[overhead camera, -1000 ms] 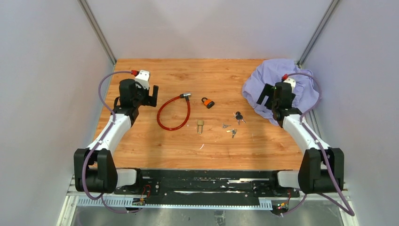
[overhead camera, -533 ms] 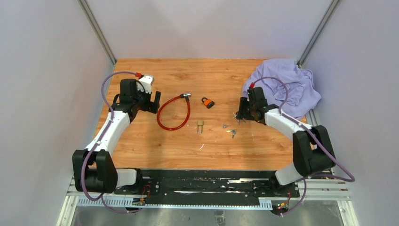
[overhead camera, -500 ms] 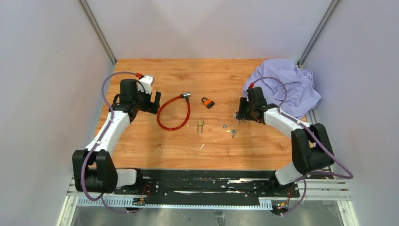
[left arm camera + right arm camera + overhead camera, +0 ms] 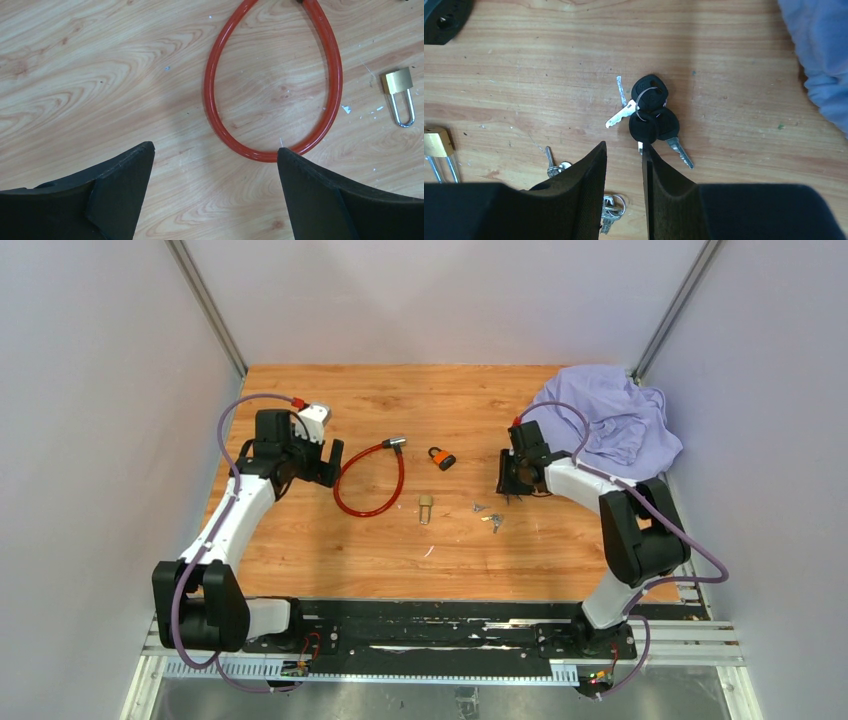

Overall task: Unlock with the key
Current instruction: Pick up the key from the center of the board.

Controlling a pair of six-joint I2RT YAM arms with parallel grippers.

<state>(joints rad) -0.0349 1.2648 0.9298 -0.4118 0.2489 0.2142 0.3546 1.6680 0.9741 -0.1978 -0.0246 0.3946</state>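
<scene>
place: lab | signs: grey enclosure walls (image 4: 90, 440); wooden table (image 4: 400, 550); mounting rail (image 4: 440, 625)

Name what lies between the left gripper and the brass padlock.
The red cable lock lies there, between the left gripper and the brass padlock; the top view shows it.

I work on a wooden table (image 4: 300, 540), orange-brown, its grain plain and flecked with pale scuffs. Flat grey-white walls (image 4: 100, 390) close me in on three sides, with slanting metal struts (image 4: 205, 305) at the far corners. The light is soft and even. A lilac cloth (image 4: 620, 425) lies crumpled far right.
</scene>
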